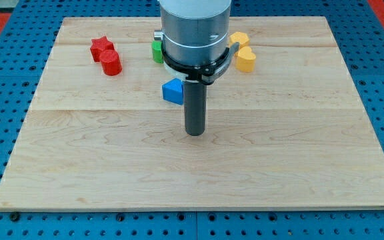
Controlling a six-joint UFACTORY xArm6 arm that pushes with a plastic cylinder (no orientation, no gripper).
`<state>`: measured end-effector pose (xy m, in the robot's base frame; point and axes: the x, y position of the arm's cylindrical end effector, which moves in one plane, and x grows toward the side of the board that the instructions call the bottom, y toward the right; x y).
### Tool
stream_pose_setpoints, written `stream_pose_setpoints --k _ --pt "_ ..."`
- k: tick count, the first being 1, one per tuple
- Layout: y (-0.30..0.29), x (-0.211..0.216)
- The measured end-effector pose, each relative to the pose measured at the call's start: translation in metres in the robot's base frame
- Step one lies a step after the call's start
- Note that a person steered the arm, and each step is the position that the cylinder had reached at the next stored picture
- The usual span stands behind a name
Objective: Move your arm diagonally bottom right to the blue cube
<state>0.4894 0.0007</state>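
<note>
A blue block (173,91) with a sloped, wedge-like top lies on the wooden board (79,153), just left of the rod. My tip (195,133) rests on the board below and slightly right of this blue block, a short gap away. No other blue block shows; the arm's grey body (195,30) hides part of the board's top middle.
A red star (101,47) and a red cylinder (111,63) lie at the top left. A green block (157,51) peeks out left of the arm. Two yellow blocks, an upper one (239,40) and a lower one (245,59), lie to its right.
</note>
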Motion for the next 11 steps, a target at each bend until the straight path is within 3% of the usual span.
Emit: stream_pose_setpoints --k 11 --pt "-0.0061 0.0098"
